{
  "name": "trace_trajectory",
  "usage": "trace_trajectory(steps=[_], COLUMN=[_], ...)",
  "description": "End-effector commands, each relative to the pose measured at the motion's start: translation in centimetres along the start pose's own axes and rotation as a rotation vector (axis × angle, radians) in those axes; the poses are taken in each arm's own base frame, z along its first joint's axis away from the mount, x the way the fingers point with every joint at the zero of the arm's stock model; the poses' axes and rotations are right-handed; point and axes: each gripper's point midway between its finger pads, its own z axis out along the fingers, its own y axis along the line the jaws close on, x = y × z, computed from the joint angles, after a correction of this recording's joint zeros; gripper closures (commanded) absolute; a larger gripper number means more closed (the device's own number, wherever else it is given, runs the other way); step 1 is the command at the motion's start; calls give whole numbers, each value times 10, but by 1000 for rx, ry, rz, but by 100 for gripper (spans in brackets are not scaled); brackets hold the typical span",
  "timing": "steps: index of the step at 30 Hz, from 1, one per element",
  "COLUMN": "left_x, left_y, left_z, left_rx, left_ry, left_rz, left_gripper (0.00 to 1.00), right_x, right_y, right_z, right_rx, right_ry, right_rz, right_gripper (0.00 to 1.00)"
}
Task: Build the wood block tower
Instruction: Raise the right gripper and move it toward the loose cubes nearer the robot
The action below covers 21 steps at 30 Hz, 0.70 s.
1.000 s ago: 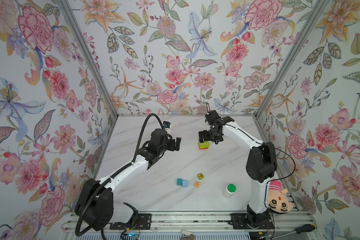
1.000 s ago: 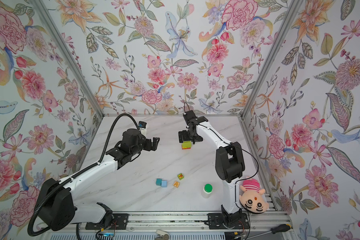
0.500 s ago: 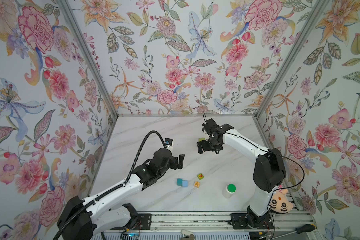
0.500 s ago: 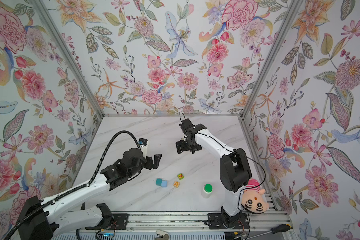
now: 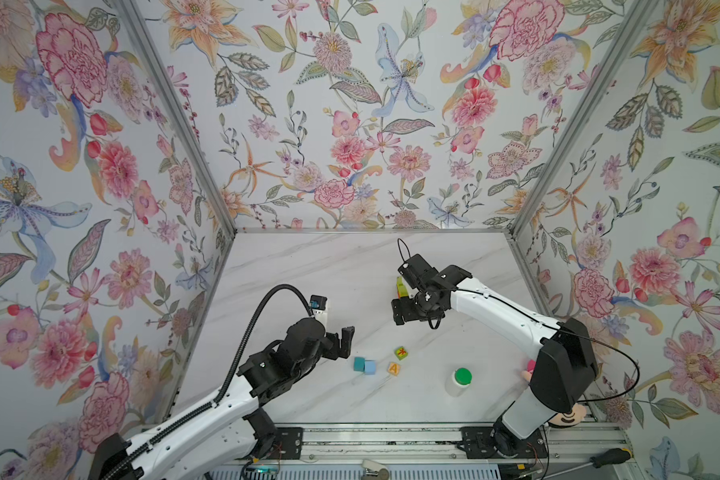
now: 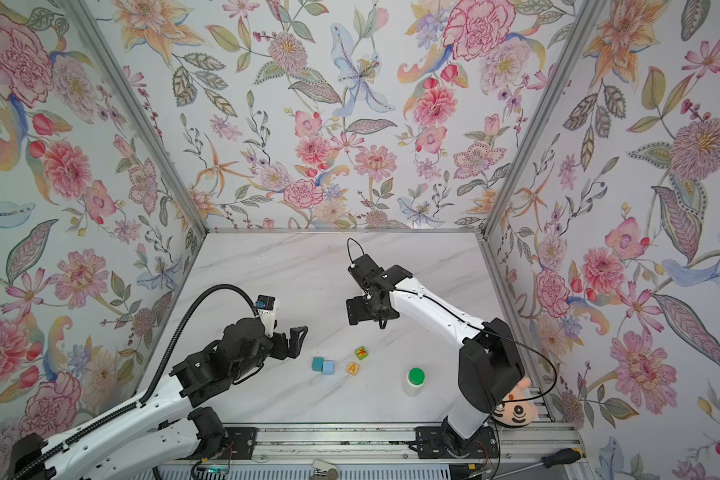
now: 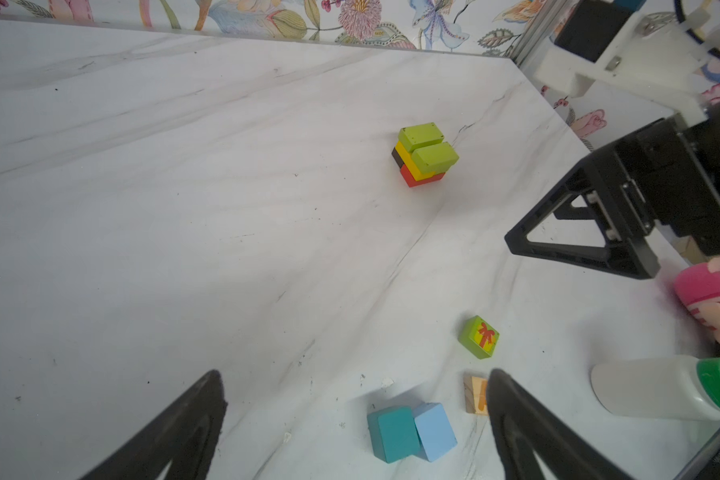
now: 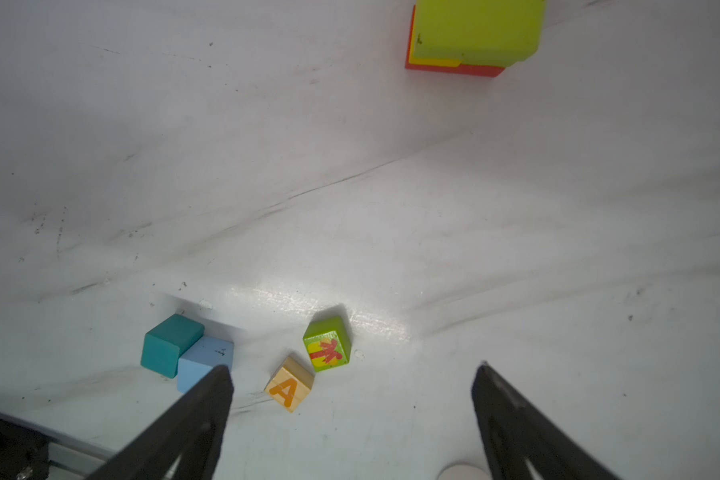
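Presently the tower (image 7: 425, 156) stands toward the back of the table (image 7: 184, 208), right of the middle. It has two lime oblongs (image 7: 420, 135) side by side on yellow, over red, with brown seemingly beside the red at the base. Both claws gape wide and hold nothing. The right gripper (image 5: 404, 312) hangs just in front of the tower. The left gripper (image 5: 345, 341) hovers near the teal cube (image 5: 358, 364), which touches the blue cube (image 5: 369, 367). The green cube (image 5: 400, 353) and A cube (image 5: 393, 368) lie close by, apart from each other. The bottle (image 5: 458, 380) stands further right.
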Motion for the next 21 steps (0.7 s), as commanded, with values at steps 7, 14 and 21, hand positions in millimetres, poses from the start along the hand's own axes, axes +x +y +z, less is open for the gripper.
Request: trace_trajectory(steps=[7, 14, 21], left_x=[52, 65, 75], left_y=[13, 12, 21], left_z=[-20, -16, -8], left_rx=[36, 33, -19], left_ry=[105, 142, 160], left_rz=[-59, -50, -45], left_gripper=[1, 1, 1], right_x=[37, 54, 65], right_y=[21, 39, 69], right_z=[-20, -10, 9], right_rx=[-16, 5, 4], right_ry=[-9, 14, 54], right_rz=[92, 75, 45], right_gripper=[24, 37, 38])
